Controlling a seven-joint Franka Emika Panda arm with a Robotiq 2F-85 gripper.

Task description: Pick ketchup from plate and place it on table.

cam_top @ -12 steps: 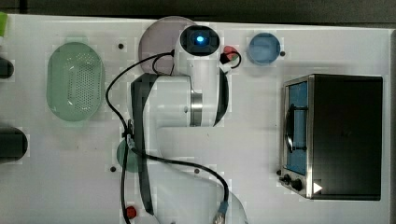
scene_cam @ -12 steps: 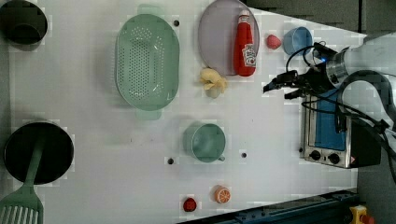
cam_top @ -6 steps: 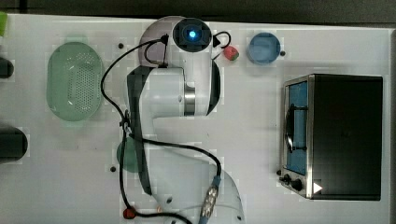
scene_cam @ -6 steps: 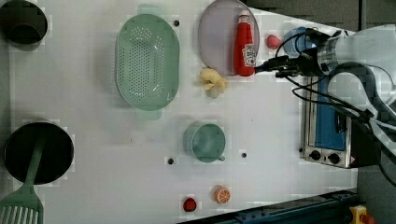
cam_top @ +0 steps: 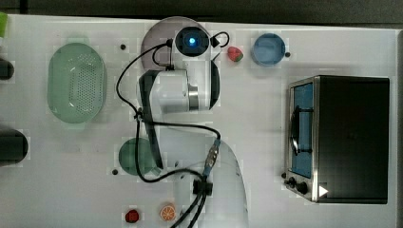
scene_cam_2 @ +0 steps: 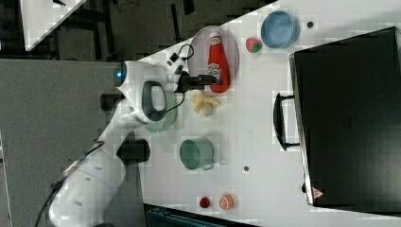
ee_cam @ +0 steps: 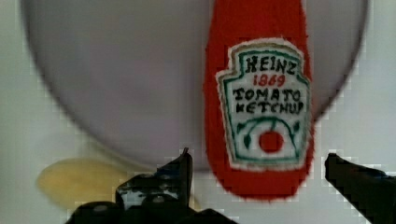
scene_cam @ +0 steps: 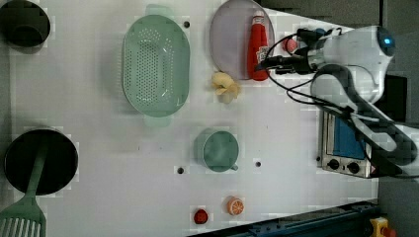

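Since earlier, the wide-open, empty gripper (ee_cam: 257, 163) has been brought over the soft, light ketchup bottle (scene_cam: 257, 47), best pinched mid-body.

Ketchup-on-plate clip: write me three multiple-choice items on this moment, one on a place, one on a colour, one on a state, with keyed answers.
1. Where does the ketchup lie?
A. in the green colander
B. on the plate
C. inside the toaster oven

2. What colour is the small bowl beside the strawberry?
A. blue
B. yellow
C. black

3. How is the tool set?
A. shut on the ketchup
C. shut on the banana peel
B. open, holding nothing

Answers:
1 B: in the left view the bottle lies flat on the mauve disc, its base past the rim.
2 A: the right view shows a blue bowl.
3 B: in the wrist view the fingers stand apart on either side of the bottle's base.
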